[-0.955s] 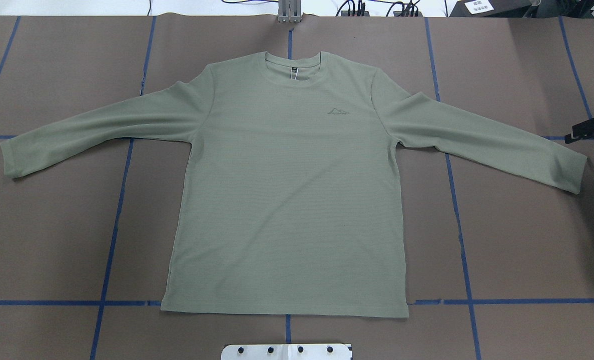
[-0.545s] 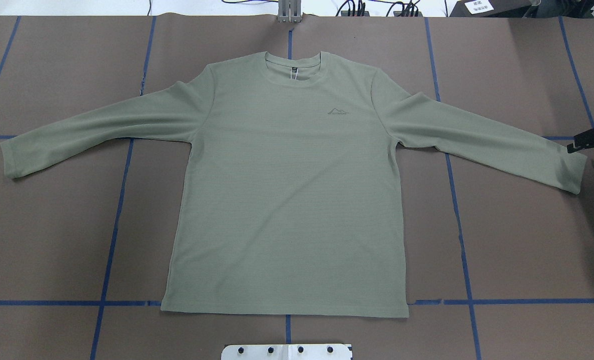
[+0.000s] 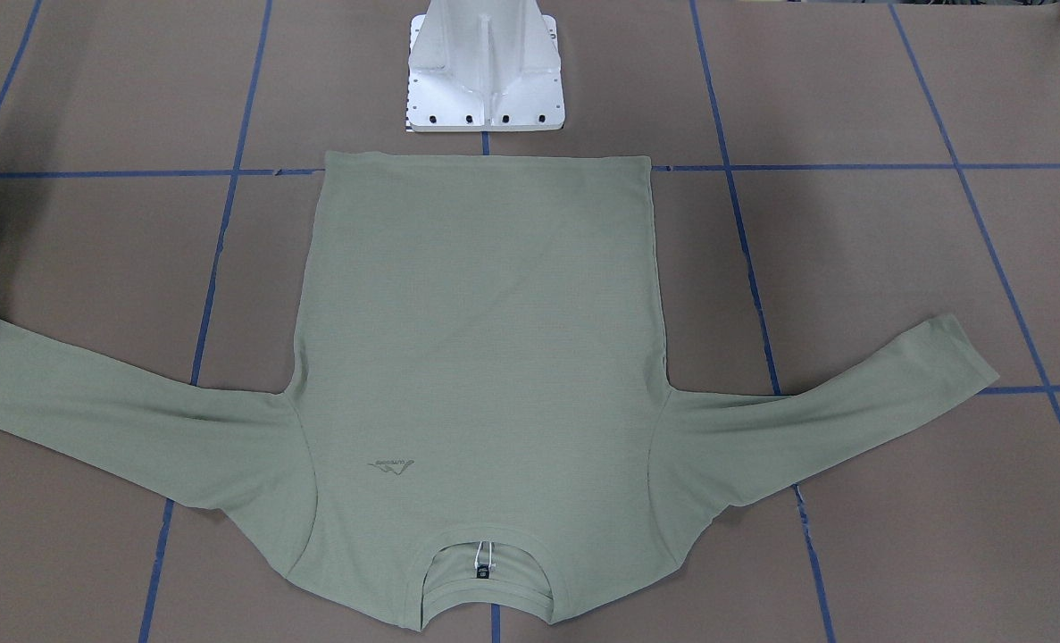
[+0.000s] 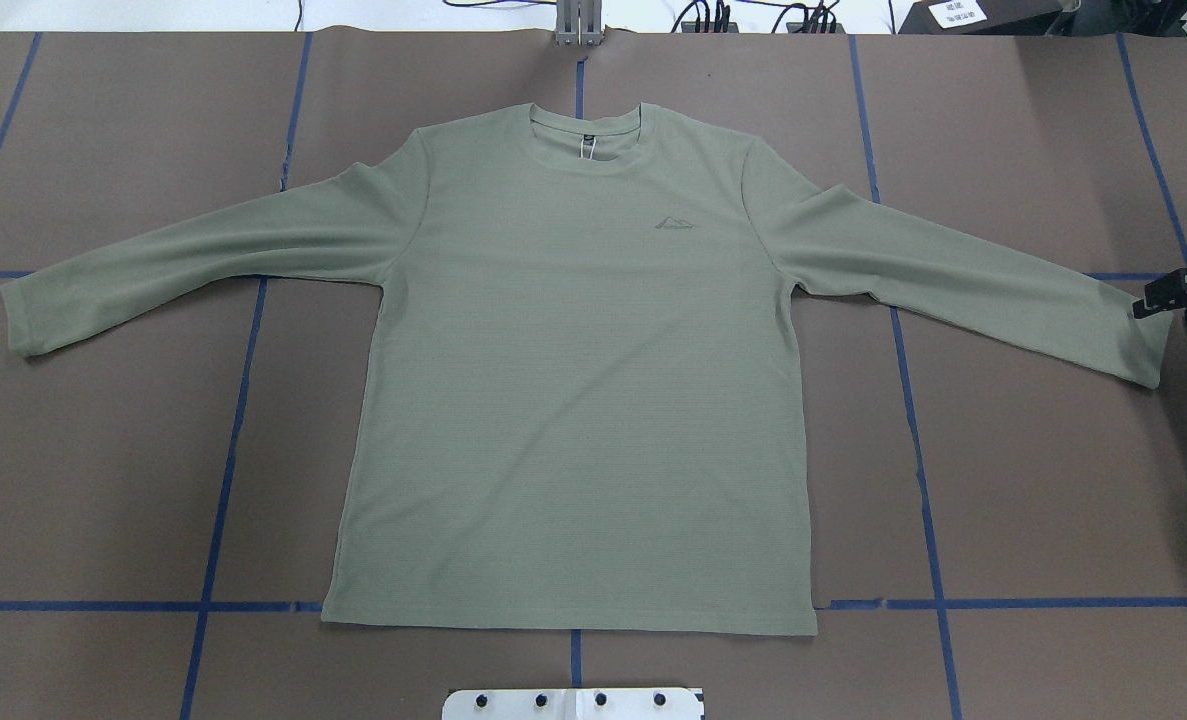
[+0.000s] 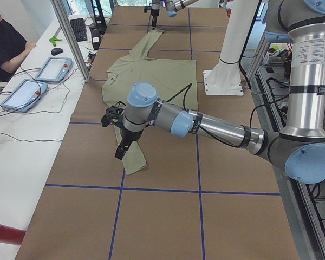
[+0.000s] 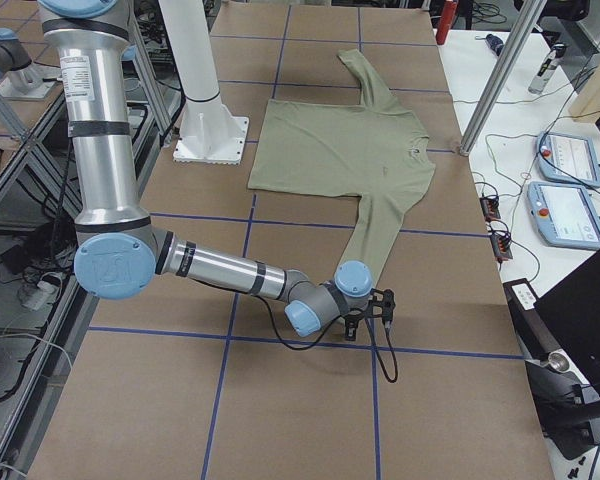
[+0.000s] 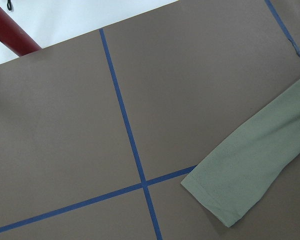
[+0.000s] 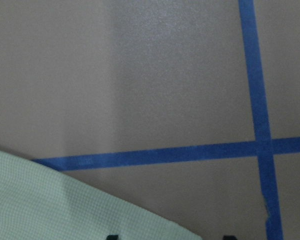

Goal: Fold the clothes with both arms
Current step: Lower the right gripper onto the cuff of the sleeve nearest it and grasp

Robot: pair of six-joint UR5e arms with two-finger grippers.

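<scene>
The soft knit green shirt (image 4: 573, 400) lies flat, front up, in the middle of the brown worktop (image 4: 1053, 480), neck pointing away from the robot and sleeves spread to both sides. The right gripper (image 4: 1153, 300) is at the right cuff, jaws wide apart. The left gripper (image 5: 119, 151) hangs near the other cuff; it is wide open.

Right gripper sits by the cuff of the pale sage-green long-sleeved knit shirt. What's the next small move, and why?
Probably close the right gripper on the sleeve cuff. Its jaws stand apart in the wrist view with the fabric's edge between them, and the pale sage-green knit shirt lies flat, unfolded, so nothing is gripped yet.
</scene>
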